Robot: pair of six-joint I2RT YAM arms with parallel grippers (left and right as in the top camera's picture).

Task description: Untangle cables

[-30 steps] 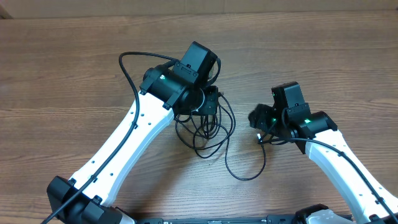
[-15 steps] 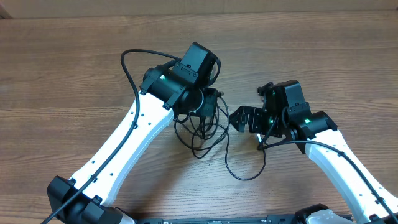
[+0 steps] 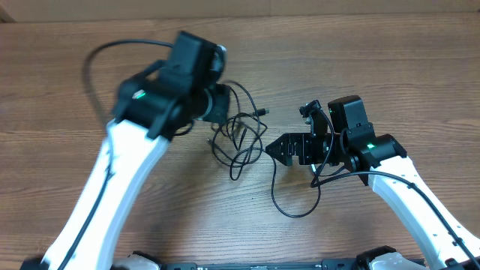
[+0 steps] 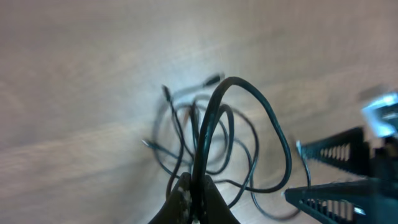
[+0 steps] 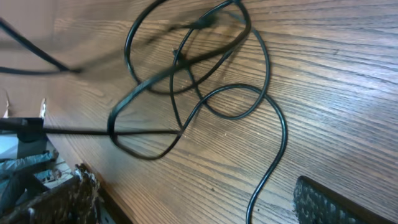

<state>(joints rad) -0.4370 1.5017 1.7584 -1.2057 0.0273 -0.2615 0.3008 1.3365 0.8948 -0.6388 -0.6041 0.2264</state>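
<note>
The cables are thin black cords tangled in loose loops at mid-table. My left gripper is at their upper left, blurred by motion. In the left wrist view this gripper is shut on one cable, whose loop arches above the tangle. My right gripper stands open just right of the tangle, pointing left at it. Its fingers show at the right of the left wrist view. One strand trails toward the front and curves up to the right arm. In the right wrist view that strand runs between the open fingers.
Wood-grain table all round. The left arm's thick black wire arcs over the table's left side. The right arm's white link runs to the front right.
The left arm has swung left and back with a cable pinched, stretching the tangle. The right gripper has opened wide and reached left toward the tangle.
</note>
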